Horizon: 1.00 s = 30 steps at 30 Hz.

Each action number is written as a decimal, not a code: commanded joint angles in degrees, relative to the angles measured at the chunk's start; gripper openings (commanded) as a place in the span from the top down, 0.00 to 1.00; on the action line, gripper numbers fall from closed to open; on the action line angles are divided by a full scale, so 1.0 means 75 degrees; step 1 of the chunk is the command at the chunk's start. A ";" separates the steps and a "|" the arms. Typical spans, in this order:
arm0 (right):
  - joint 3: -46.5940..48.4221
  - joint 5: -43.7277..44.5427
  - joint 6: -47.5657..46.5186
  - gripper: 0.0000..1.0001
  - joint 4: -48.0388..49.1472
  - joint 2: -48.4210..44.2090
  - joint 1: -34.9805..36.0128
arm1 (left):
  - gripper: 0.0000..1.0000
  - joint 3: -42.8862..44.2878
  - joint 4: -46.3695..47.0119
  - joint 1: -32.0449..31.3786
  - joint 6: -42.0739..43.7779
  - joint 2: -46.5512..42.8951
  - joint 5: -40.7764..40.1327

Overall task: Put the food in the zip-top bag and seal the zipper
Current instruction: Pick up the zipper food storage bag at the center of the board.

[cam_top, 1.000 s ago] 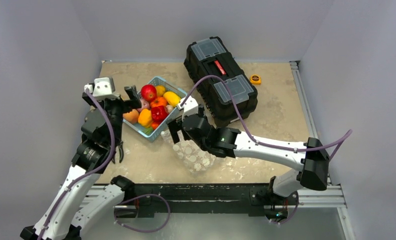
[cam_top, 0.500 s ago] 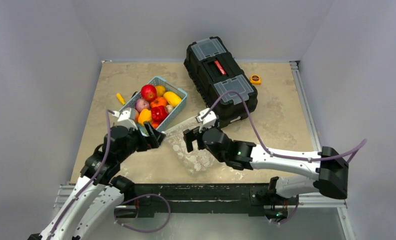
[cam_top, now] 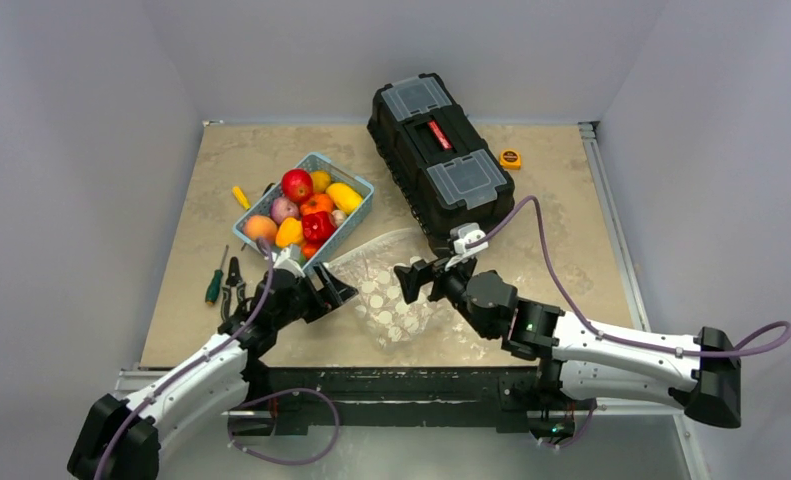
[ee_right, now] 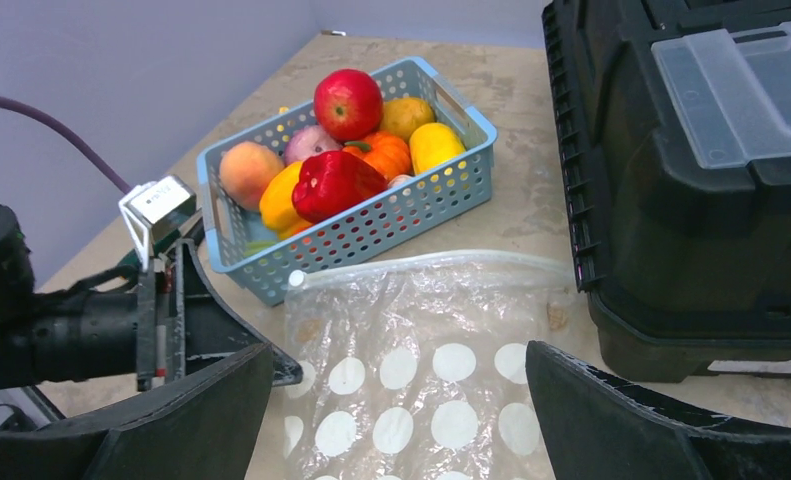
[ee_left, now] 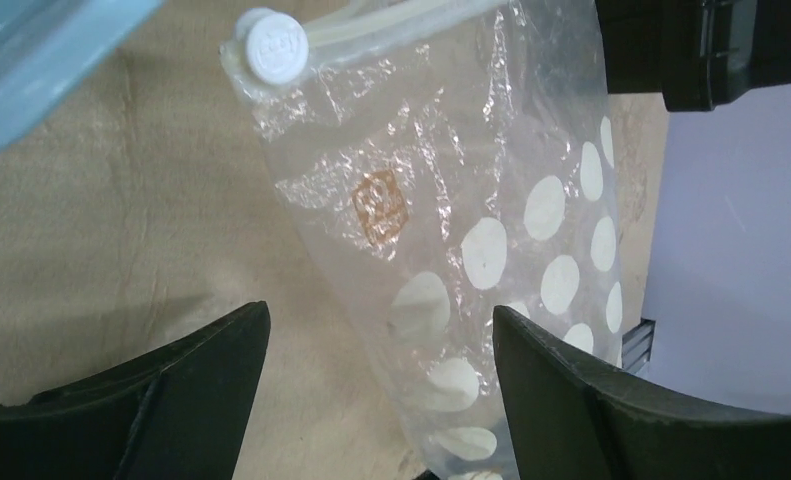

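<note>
Fingers: left gripper (cam_top: 336, 290) and right gripper (cam_top: 411, 280) both gape wide, holding nothing.
Bag: zip-top bag (cam_top: 383, 300) lies flat and unfilled at centre of the top view, between the grippers, just below the blue basket (cam_top: 359, 213).
Zipper: zipper (ee_right: 426, 262) runs along the bag's upper edge, with its slider (ee_left: 276, 45) at the left end.
Food: food (ee_right: 333, 183) sits piled in the basket.
Risk: slick film may slide or crumple if pinched on one side only, leaving the mouth shut.
Count: two grippers, one bag, one basket, about ten food pieces showing.
</note>
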 commanded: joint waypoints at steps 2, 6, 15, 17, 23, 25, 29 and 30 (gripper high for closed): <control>-0.0109 -0.0035 -0.0007 0.01 0.0202 -0.0372 -0.0027 | 0.21 -0.0316 0.2401 -0.0126 -0.0102 0.0572 -0.1040; -0.0117 -0.0233 0.0018 0.01 0.0165 -0.0361 -0.0027 | 0.24 -0.0300 0.2913 -0.0169 0.0007 0.0991 -0.1408; 0.0274 -0.0331 0.0109 0.01 -0.0132 -0.0037 -0.0027 | 0.48 0.0169 0.3458 -0.0163 0.0165 0.2046 -0.1452; 0.0359 -0.0334 0.0109 0.01 -0.0142 -0.0012 -0.0027 | 0.61 0.0205 0.3516 -0.0161 0.0165 0.2202 -0.1479; 0.0936 0.0113 0.0784 0.01 -0.0800 0.0413 -0.0027 | 1.00 0.0981 0.2543 -0.0170 0.1175 0.1522 -0.1162; 0.1292 0.0168 0.1002 0.01 -0.1254 0.0663 -0.0037 | 1.00 0.1538 0.1774 -0.0153 0.1813 0.1021 -0.1014; 0.1895 0.0288 0.1175 0.01 -0.1690 0.1007 -0.0038 | 1.00 0.3375 -0.0309 -0.0149 0.3509 0.0515 -0.0233; 0.2001 0.0326 0.1224 0.01 -0.1746 0.1057 -0.0038 | 1.00 0.3810 -0.0719 -0.0148 0.3989 0.0507 -0.0013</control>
